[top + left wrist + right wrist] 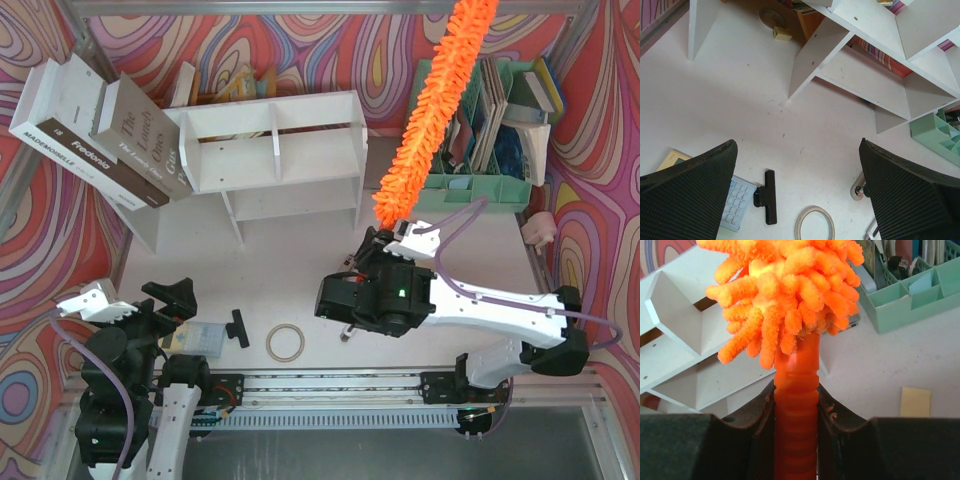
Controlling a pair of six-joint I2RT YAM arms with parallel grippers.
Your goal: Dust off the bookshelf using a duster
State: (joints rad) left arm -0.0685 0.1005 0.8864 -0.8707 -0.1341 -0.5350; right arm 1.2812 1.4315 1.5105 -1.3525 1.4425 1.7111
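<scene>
The white two-tier bookshelf [275, 160] stands at the back left of the table; it also shows in the left wrist view [875, 60] and the right wrist view [675, 355]. My right gripper [385, 245] is shut on the ribbed orange handle of the fluffy orange duster [432, 110]. The duster stands up and leans away, just right of the shelf's right end. In the right wrist view its handle [796, 400] sits between the jaws under the fluffy head [785, 295]. My left gripper [165, 300] is open and empty at the near left.
Books [95, 135] lean on the shelf's left end. A mint green organiser [490, 150] stands at the back right. A tape ring [286, 342], a black clip [237, 327] and a calculator [195, 338] lie near the front. A yellow sticky note [915, 401] lies on the table.
</scene>
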